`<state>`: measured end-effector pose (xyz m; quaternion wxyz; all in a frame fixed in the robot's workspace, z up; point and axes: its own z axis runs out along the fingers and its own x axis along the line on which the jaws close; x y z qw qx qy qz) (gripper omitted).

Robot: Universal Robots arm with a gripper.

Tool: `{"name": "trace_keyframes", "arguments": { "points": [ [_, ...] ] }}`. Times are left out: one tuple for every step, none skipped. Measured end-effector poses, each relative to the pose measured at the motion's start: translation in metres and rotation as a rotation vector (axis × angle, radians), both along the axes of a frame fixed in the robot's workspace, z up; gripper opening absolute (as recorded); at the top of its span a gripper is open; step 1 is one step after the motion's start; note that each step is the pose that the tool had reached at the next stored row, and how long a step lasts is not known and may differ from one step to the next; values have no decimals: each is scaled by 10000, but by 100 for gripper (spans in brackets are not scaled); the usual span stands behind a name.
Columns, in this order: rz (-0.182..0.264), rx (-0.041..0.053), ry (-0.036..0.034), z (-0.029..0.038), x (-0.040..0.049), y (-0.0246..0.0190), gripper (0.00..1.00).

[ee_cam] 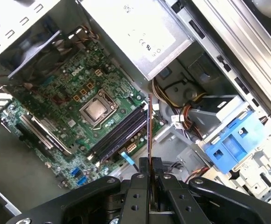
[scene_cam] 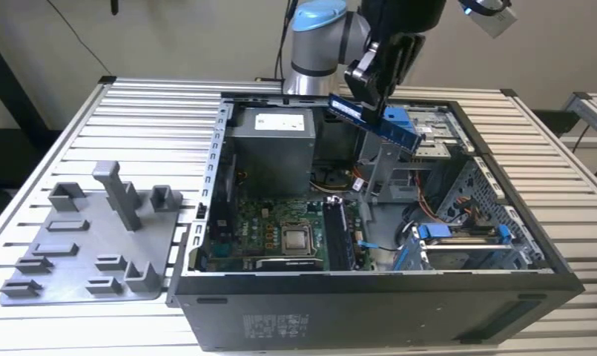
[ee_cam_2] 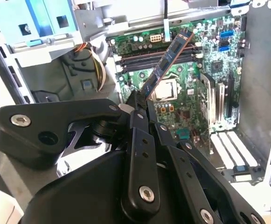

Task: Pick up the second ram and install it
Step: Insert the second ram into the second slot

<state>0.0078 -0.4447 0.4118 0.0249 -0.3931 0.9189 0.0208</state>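
The second ram [scene_cam: 375, 121] aslant between the gripper's [scene_cam: 363, 95] clamped fingers; aloft above the far side of the open computer case [scene_cam: 377, 308]; apart from the green motherboard [scene_cam: 268, 215]

White label [ee_cam: 146, 41] with dark print and round marks on the grey power supply [ee_cam: 121, 21], far inside the case [scene_cam: 397, 311]; too small to read. Short white maker's lettering [ee_cam: 73, 74] on the green motherboard [ee_cam: 56, 100]. Block of pale small print [scene_cam: 275, 325] on the case's near black wall, illegible.
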Motion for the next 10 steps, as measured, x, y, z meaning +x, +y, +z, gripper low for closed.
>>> {"name": "trace_keyframes", "arguments": {
  "points": [
    [-80, 1, 15, -1, 0, 0, 14],
    [-173, 0, 35, -1, 0, 0, 14],
    [-272, 1, 57, -2, 0, 0, 14],
    [-381, 1, 80, -2, 0, 0, 14],
    [-501, 0, 97, -3, 0, 0, 14],
    [-625, 1, 108, -3, 0, 0, 14],
    [-758, 1, 115, -3, 0, 0, 14],
    [-891, 1, 120, -4, 0, 0, 14],
    [-1032, 3, 123, -4, 1, 0, 14],
    [-1184, 3, 127, -5, 1, 0, 14]
  ]
}}
